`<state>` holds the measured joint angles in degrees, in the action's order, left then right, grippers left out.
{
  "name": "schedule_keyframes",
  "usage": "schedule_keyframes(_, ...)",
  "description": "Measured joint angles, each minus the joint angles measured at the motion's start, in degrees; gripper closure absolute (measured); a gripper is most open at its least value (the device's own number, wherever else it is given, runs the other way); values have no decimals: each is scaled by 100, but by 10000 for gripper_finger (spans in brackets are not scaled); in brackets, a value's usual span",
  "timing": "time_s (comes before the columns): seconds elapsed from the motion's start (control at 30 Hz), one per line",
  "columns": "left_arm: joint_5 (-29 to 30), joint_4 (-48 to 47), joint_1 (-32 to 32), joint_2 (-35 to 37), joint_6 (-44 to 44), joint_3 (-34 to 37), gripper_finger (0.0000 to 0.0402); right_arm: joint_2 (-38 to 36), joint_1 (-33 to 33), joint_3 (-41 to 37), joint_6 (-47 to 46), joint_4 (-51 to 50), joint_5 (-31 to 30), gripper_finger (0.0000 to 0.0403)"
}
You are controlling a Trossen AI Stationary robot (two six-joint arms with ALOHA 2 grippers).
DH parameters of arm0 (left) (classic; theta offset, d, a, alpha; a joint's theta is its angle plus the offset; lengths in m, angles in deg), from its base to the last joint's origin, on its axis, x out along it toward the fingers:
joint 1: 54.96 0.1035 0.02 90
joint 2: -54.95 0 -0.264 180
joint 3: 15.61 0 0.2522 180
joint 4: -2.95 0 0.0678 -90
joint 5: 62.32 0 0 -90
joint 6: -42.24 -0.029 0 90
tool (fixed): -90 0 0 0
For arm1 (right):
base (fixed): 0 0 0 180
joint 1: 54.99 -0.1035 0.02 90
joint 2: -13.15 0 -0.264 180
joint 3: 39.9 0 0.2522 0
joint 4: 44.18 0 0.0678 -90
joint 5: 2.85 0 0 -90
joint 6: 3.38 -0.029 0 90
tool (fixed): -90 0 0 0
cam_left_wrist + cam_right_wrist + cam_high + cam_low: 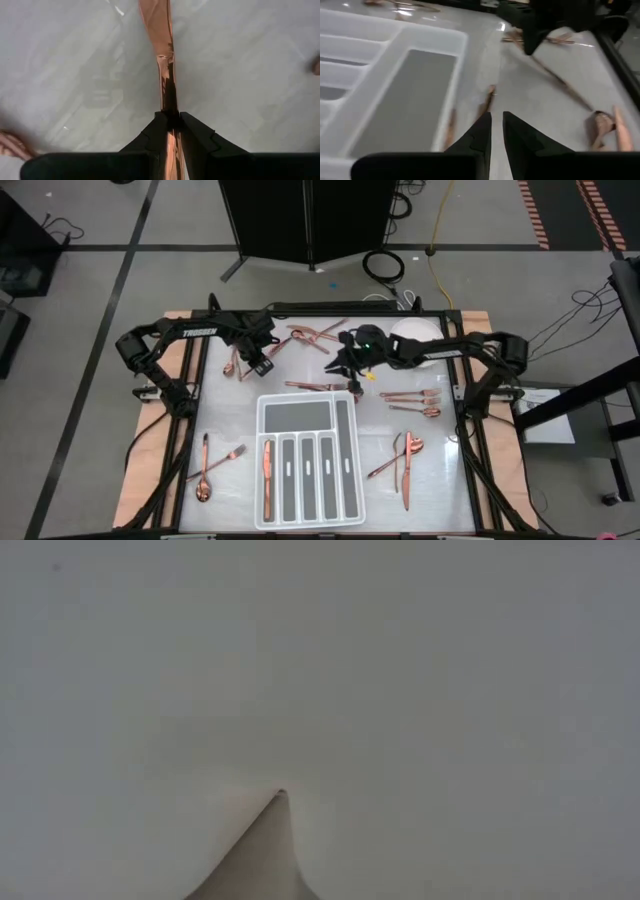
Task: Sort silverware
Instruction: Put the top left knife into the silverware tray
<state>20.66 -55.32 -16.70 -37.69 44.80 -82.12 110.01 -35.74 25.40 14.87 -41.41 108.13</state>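
The left arm reaches from the bench's left edge toward its far middle; the left claw (pixel 170 125) is clamped on a slim, glossy copper piece of silverware (pixel 161 30), flat handle between the dark fingers; the right arm stretches in from the right edge, the right claw (pixel 497 125) poised above the bench just beyond the white divided tray (pixel 345 430), its fingers a narrow gap apart and holding nothing; other silverware (pixel 408 467) lies scattered near the far edge, both sides, and one piece in the tray's leftmost slot.
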Motion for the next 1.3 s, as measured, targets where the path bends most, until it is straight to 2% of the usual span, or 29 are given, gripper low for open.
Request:
schedule_keyframes(0.33, -437, 31, -31, 2, -147, 0, 352, 1559, -155, 1475, 156, -47, 19, 342)
schedule_keyframes(0.5, -1190, 85, 21, 1, -273, 0, 352, 2220, -310, 2153, 492, -43, -31, 337)
schedule_keyframes(0.73, -1686, 183, 199, 2, -342, 0, 352, 2948, -496, 2976, 1198, -30, -997, 337)
schedule_keyframes(0.9, -1961, 212, 227, 2, -418, -2, 352, 3205, -586, 3326, 1572, -54, -1276, 320)
schedule_keyframes(1.1, -2053, 202, 227, 2, -444, -2, 352, 3319, -569, 3575, 1647, -309, -1393, 266)
schedule_keyframes(1.3, -2088, 205, 227, 2, -451, -2, 352, 3335, -415, 3865, 1652, -1421, -1839, 242)
